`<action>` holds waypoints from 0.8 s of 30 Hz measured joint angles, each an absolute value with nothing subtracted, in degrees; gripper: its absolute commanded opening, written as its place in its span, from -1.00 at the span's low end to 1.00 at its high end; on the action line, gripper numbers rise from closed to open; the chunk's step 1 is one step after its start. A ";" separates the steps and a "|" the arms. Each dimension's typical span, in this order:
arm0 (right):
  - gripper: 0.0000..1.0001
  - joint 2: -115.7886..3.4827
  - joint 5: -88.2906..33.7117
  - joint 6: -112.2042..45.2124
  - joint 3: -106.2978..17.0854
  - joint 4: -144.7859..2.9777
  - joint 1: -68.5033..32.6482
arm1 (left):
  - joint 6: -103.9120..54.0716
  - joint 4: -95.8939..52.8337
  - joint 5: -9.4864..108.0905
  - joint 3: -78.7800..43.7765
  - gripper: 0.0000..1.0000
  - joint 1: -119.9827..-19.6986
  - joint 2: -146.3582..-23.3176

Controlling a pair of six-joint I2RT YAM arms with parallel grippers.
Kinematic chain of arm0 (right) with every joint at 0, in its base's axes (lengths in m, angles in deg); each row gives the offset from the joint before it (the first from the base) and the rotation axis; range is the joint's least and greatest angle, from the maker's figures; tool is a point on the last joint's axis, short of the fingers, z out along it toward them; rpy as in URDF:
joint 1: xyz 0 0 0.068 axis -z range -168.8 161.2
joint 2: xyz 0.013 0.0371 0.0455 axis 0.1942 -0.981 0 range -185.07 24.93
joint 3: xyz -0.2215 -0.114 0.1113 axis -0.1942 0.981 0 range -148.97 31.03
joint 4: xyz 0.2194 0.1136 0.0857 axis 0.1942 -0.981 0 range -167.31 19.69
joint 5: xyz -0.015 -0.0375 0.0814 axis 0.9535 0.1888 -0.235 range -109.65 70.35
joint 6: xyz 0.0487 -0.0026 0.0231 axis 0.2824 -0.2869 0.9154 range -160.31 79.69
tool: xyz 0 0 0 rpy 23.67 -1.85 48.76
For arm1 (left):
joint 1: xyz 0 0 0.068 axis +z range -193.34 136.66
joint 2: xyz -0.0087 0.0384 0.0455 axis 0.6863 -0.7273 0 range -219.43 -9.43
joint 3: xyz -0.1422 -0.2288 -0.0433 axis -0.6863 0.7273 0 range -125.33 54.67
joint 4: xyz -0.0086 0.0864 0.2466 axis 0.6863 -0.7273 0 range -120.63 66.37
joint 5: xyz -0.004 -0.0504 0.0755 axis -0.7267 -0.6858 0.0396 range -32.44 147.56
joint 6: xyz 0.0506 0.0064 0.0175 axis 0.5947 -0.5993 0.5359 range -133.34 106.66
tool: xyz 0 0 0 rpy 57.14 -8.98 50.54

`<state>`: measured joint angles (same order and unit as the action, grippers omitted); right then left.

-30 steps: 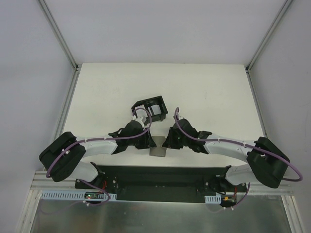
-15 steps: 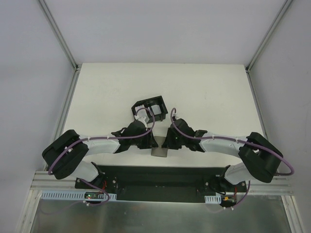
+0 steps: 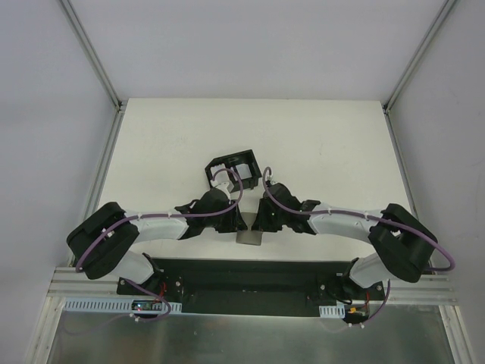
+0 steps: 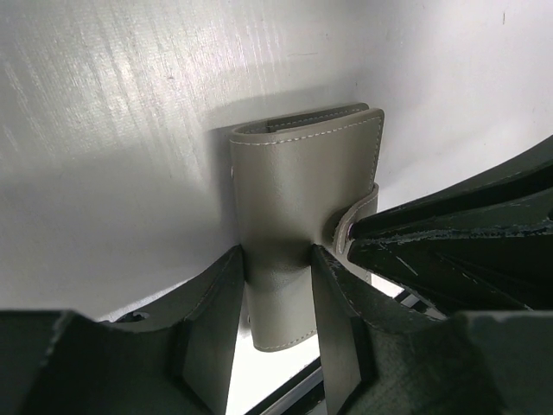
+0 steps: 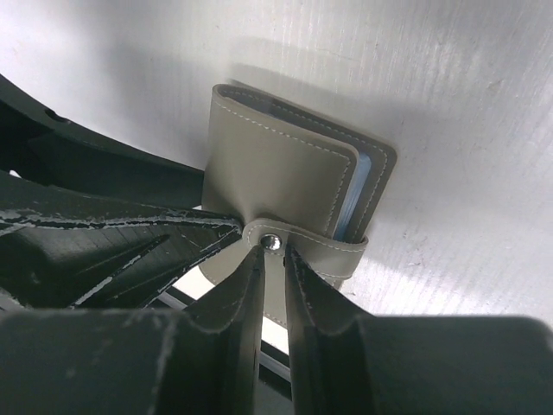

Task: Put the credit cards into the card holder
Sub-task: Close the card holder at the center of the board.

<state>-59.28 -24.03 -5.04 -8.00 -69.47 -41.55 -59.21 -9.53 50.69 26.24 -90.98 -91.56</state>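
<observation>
White table [image 3: 174,136] carries the grey card holder [image 3: 247,237] at the middle of its near edge. Left claw [image 4: 275,256] is clamped on its body, right claw [image 5: 274,251] pinches the tab [image 5: 327,252]; both arms have shifted only slightly, so opening seems next.

The left arm [image 3: 151,224] and right arm [image 3: 341,221] fold inward near the tabletop's near edge. The left gripper [image 4: 275,259] clamps the card holder [image 4: 302,173]. The right gripper [image 5: 275,257], nearly closed, meets its tab [image 5: 333,252].
</observation>
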 measured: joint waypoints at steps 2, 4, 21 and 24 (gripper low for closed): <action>-0.60 -59.63 -23.66 -5.85 -9.05 -71.11 -41.55 | -59.23 -9.33 50.69 26.22 -0.25 -90.98 -91.58; -0.59 -60.19 -23.53 -6.81 -10.34 -72.90 -41.55 | -59.23 -9.09 50.67 26.18 -0.26 -91.00 -91.67; -0.68 -68.67 -30.61 -15.03 -22.05 -86.43 -38.14 | -59.25 -9.00 50.73 26.20 -0.28 -91.02 -91.76; -0.67 -70.36 -34.06 -16.69 -23.52 -87.81 -36.81 | -59.25 -8.98 50.73 26.20 -0.28 -91.02 -91.76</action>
